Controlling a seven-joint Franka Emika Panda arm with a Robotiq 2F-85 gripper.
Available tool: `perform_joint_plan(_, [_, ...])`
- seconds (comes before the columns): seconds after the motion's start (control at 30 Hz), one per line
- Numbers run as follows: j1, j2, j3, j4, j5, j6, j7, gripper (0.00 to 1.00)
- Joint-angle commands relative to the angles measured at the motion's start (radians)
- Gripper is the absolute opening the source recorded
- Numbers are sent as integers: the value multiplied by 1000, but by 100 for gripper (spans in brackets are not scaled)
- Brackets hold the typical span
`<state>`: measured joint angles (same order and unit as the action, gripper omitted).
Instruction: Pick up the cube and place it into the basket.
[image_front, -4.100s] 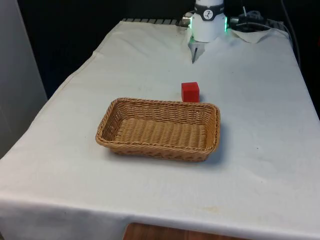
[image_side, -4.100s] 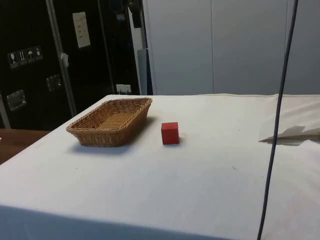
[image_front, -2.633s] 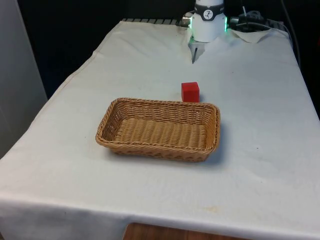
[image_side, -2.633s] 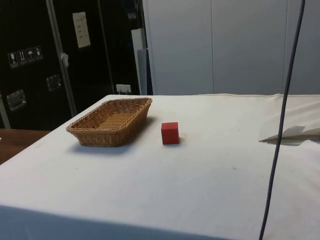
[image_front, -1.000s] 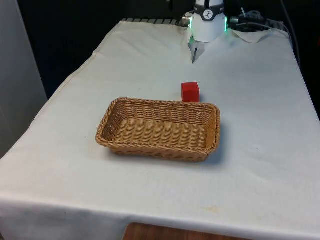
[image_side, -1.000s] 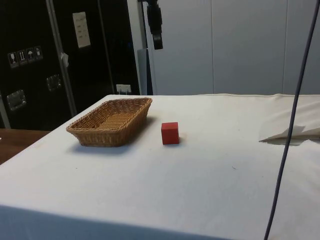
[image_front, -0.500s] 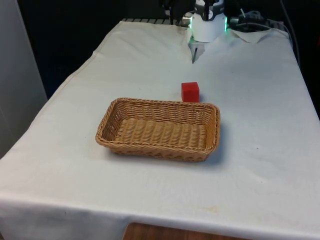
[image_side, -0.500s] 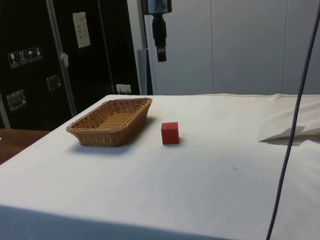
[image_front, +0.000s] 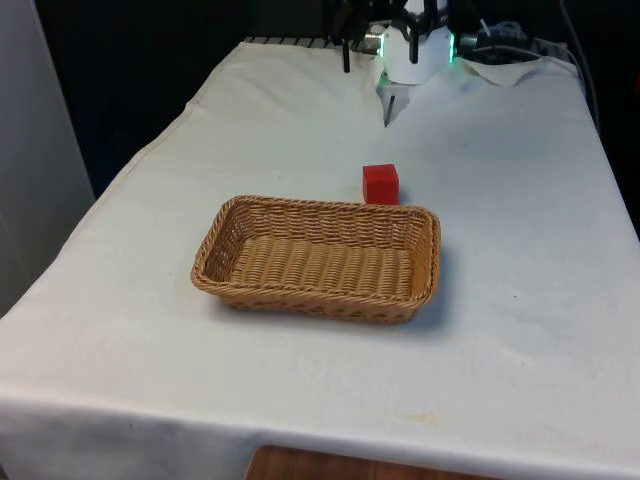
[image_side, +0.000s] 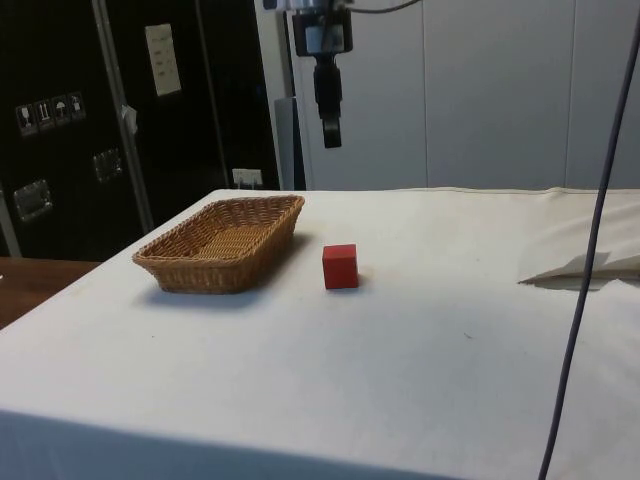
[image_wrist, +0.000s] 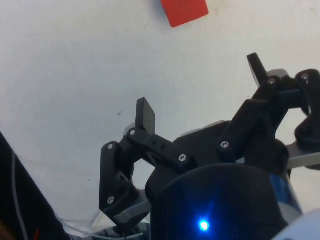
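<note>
Here your gripper (image_wrist: 202, 82) hangs high over the cloth (image_front: 520, 200), fingers (image_wrist: 145, 114) spread and empty. The cube (image_side: 340, 266) sits just beside the basket (image_side: 222, 243), outside it.

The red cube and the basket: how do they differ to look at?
The cube is solid, smooth and bright red; the basket is woven tan wicker, open and hollow. The cube is far smaller and blocky, while the basket is long, wide and shallow. In the front view the cube sits just behind the basket's far rim, outside it; the basket holds nothing. Both rest on the white cloth, with nothing touching them.
</note>
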<state>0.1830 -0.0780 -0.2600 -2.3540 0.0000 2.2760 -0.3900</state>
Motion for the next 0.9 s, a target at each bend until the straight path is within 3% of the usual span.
perform_joint_plan(0.0, [0, 6, -2, -5, 11, 16, -8, 100])
perform_joint_plan(0.87, [2, 131, 3, -20, 41, 111, -6, 100])
